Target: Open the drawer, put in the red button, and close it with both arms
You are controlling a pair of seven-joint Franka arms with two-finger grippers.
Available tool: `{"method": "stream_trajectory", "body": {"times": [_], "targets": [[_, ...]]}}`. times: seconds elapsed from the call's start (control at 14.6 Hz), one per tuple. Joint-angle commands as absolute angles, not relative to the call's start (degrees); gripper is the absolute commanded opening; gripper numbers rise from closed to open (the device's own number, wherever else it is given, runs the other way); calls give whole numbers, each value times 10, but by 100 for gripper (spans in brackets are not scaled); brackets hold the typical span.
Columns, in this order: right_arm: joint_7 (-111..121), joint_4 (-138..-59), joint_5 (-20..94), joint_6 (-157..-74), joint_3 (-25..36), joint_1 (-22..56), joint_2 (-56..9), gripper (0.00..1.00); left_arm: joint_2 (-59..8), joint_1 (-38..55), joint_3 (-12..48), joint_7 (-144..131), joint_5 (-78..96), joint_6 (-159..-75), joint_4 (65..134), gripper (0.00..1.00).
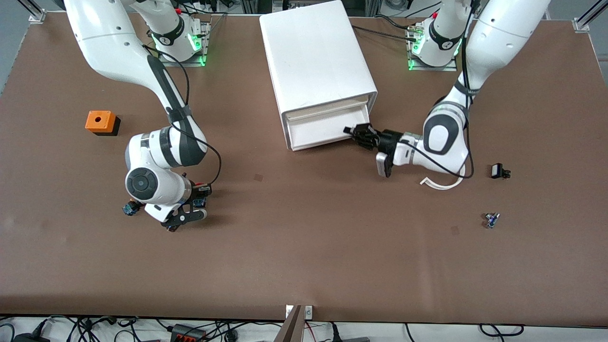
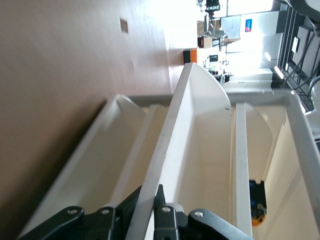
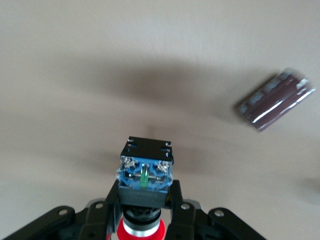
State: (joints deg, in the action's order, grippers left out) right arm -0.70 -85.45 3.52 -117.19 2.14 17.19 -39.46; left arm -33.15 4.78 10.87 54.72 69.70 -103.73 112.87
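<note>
Fingers of the left gripper [image 1: 350, 130] are pinched narrow on the front wall of the drawer [image 1: 327, 130], one fingertip on each face of that wall, as the left wrist view shows. That grip suits a straight pull, since the drawer has no separate handle in sight and its rim is the only thing to hold. The drawer belongs to the white cabinet [image 1: 316, 57], which stands at the middle of the table's [image 1: 304, 266] edge where the robots' bases are, and it looks barely opened.

Closed too are the fingers of the right gripper [image 1: 183, 219], raised clear of the table toward the right arm's end. In the right wrist view they clamp the red button [image 3: 144, 200] by its black neck between red cap and blue body, a firm place for a two-finger hold. I judge both arms have just taken hold: opening and lifting are already under way.

An orange box [image 1: 100, 121] sits nearer the table's edge at the right arm's end. A similar small switch [image 1: 129, 208] lies just beside the right gripper. Two small parts lie toward the left arm's end: a black piece [image 1: 498, 171] and a tiny blue item [image 1: 491, 220].
</note>
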Motion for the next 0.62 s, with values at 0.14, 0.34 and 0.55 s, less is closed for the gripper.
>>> {"method": "stream_trajectory", "body": {"times": [0.14, 0.34, 0.55], "targets": [[-3, -685, 40, -1064, -3, 200, -388, 0, -391, 41, 78, 551, 651, -1047, 1016, 100], [-6, -679, 40, -1059, -4, 245, -386, 0, -364, 15, 74, 536, 552, -1029, 976, 100], [-49, -666, 40, -1051, -6, 299, -361, 0, -354, -7, 72, 418, 432, -921, 885, 100]]}}
